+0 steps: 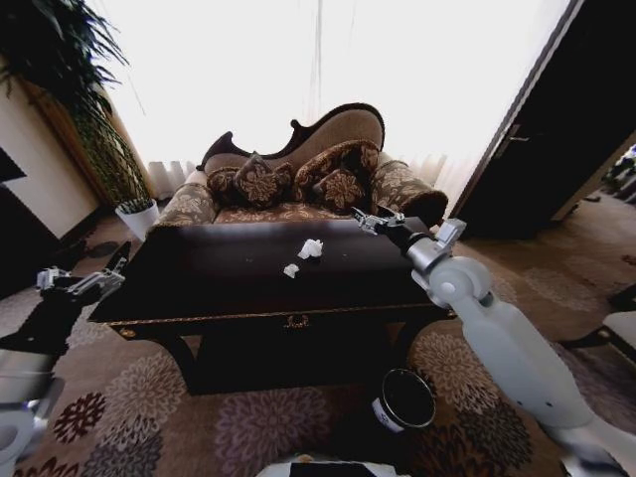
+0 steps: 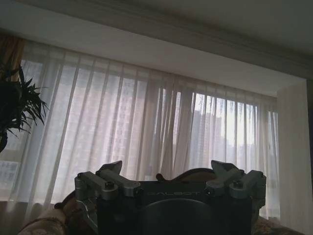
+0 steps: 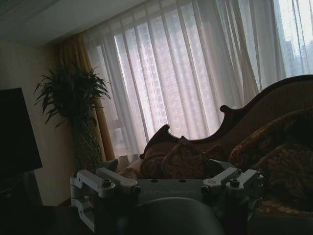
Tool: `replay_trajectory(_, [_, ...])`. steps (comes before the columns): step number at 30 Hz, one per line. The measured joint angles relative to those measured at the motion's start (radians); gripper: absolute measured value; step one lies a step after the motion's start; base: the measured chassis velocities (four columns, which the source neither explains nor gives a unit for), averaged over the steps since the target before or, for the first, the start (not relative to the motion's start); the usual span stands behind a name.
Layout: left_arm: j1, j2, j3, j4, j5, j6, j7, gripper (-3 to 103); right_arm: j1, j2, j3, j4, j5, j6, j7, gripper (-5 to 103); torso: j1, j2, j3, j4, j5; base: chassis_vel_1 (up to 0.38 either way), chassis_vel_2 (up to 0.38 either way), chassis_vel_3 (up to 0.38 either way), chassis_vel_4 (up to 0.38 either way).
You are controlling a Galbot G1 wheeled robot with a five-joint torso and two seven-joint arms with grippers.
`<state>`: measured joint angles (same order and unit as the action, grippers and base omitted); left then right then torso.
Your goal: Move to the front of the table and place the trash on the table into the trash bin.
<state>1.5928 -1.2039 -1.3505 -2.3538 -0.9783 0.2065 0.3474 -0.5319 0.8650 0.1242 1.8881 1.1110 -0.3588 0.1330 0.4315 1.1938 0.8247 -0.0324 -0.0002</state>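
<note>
Nearest your head camera, at about five o'clock on the flowered carpet (image 1: pixel 149 397), stands the trash bin (image 1: pixel 402 399), a small round black bucket with a white label, its mouth open upward, just in front of the table's right front leg. Beyond it you see the table (image 1: pixel 199 283), glossy black with gold trim and a gold emblem (image 1: pixel 295 321) on the front apron, squarely ahead of you at twelve o'clock. On its top, a little past the middle, lie two pieces of trash: a larger crumpled paper wad (image 1: pixel 311 248) and a smaller white scrap (image 1: pixel 291 269) just beside it at its seven o'clock, the two close but apart.

Your right gripper (image 1: pixel 366 223) hangs above the table's far right corner, at about two o'clock from the wads and clear of them. In the right wrist view its fingers (image 3: pixel 115 181) stand spread wide with nothing between them. Your left gripper (image 1: pixel 84 283) sits at nine o'clock, off the table's left end near the front corner; its fingers (image 2: pixel 115 178) are likewise spread wide and hold nothing.

Behind the table stands a patterned sofa (image 1: pixel 298 174) with cushions, a potted plant (image 1: pixel 60 60) at ten o'clock, and bright curtained windows (image 2: pixel 146 132) beyond.
</note>
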Motion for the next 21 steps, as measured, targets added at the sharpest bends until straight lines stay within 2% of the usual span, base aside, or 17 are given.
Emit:
replay_trajectory(2, [0.0, 0.001, -0.002, 0.0, 0.0, 0.0, 0.0, 100, 0.03, 0.002, -0.032, -0.016, 0.012, -0.008, 0.008, 100, 0.0, 0.0, 0.0, 0.0001, 0.0004, 0.0, 0.0, 0.0, 0.0])
replay_trajectory(7, [-0.001, 0.004, -0.007, 0.007, 0.0, 0.0, 0.001, 100, 0.225, -0.006, -0.234, -0.091, 0.05, -0.048, 0.014, 100, 0.0, 0.0, 0.0, -0.0001, 0.0001, 0.0, 0.0, 0.0, 0.0])
replay_trajectory(8, [-0.001, 0.004, -0.007, 0.007, 0.0, 0.0, 0.001, 100, 0.225, -0.006, -0.234, -0.091, 0.05, -0.048, 0.014, 100, 0.0, 0.0, 0.0, -0.0001, 0.0001, 0.0, 0.0, 0.0, 0.0])
replay_trajectory(11, [-0.004, 0.002, -0.008, 0.009, -0.001, 0.0, 0.001, 100, 0.368, 0.001, -0.376, -0.146, 0.098, -0.133, 0.002, 100, 0.0, 0.0, 0.0, 0.0001, 0.0001, 0.0, 0.0, 0.0, 0.0])
replay_trajectory(12, [-0.004, 0.002, -0.008, 0.009, -0.001, 0.0, 0.001, 100, 0.368, 0.001, -0.376, -0.146, 0.098, -0.133, 0.002, 100, 0.0, 0.0, 0.0, 0.0001, 0.0001, 0.0, 0.0, 0.0, 0.0])
replay_trajectory(14, [-0.004, 0.0, -0.012, 0.012, -0.002, 0.0, 0.001, 100, 0.43, 0.016, -0.442, -0.187, 0.104, -0.195, -0.009, 100, 0.0, 0.0, 0.0, 0.0001, -0.0001, 0.0, 0.0, 0.0, 0.0])
replay_trajectory(15, [-0.004, 0.0, -0.012, 0.012, -0.002, 0.0, 0.001, 100, 0.43, 0.016, -0.442, -0.187, 0.104, -0.195, -0.009, 100, 0.0, 0.0, 0.0, 0.0001, -0.0001, 0.0, 0.0, 0.0, 0.0])
replay_trajectory(20, [-0.007, -0.002, -0.019, 0.021, -0.006, -0.001, 0.001, 100, 0.493, 0.065, -0.499, -0.297, 0.099, -0.349, -0.06, 100, 0.0, 0.0, 0.0, 0.0001, 0.0001, 0.0, 0.0, 0.0, 0.0])
replay_trajectory(21, [-0.007, -0.002, -0.019, 0.021, -0.006, -0.001, 0.001, 100, 0.493, 0.065, -0.499, -0.297, 0.099, -0.349, -0.06, 100, 0.0, 0.0, 0.0, 0.0001, 0.0001, 0.0, 0.0, 0.0, 0.0])
